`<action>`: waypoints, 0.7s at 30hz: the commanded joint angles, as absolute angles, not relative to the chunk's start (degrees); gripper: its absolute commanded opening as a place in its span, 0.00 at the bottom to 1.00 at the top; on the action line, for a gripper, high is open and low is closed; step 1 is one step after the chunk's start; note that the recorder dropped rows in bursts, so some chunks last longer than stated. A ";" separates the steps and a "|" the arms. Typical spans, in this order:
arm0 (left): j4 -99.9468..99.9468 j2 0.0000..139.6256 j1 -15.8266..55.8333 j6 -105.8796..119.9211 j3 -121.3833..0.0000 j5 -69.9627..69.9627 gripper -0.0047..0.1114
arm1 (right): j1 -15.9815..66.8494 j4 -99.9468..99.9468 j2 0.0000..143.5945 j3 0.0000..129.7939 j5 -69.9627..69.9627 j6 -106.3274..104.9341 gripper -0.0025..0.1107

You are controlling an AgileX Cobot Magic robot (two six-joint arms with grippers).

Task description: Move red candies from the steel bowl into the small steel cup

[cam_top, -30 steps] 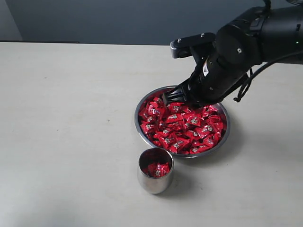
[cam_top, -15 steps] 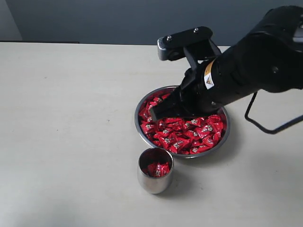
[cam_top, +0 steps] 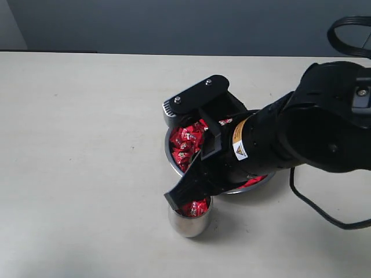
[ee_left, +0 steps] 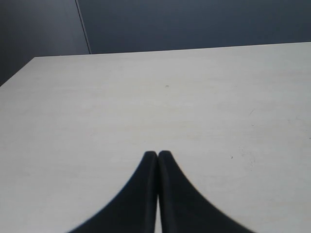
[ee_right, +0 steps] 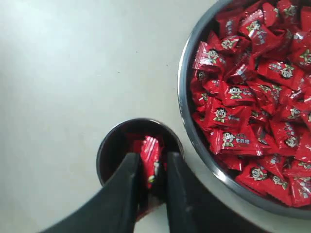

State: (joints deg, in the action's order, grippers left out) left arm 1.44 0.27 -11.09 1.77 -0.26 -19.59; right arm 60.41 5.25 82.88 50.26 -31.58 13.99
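The small steel cup (cam_top: 186,225) stands on the table in front of the steel bowl (cam_top: 168,152), with a few red candies (cam_top: 195,207) inside it. The bowl (ee_right: 186,97) is heaped with red candies (ee_right: 248,97). My right gripper (cam_top: 178,200) hangs tilted over the cup's mouth. In the right wrist view my right gripper (ee_right: 152,158) is shut on one red candy (ee_right: 150,154), held upright between the fingers just above the cup (ee_right: 104,151). My left gripper (ee_left: 157,154) is shut and empty over bare table, away from both vessels.
The right arm's black body (cam_top: 290,139) covers most of the bowl in the exterior view. A black cable (cam_top: 324,215) loops onto the table at the right. Pale tabletop (cam_top: 75,145) stretches to the left, and a dark wall (cam_top: 174,23) runs behind.
My right gripper has lifted from the far side of the bowl and swung forward and left across it, ending over the cup with a candy between its fingers.
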 commanded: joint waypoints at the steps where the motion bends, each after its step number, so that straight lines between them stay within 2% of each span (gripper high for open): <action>1: 1.55 0.00 -10.72 1.68 0.00 -19.14 0.04 | 60.66 5.67 83.27 50.01 -30.44 13.51 0.01; 21: 1.55 0.00 -10.72 1.68 0.00 -19.14 0.04 | 60.66 4.35 89.78 50.01 -25.57 11.28 0.01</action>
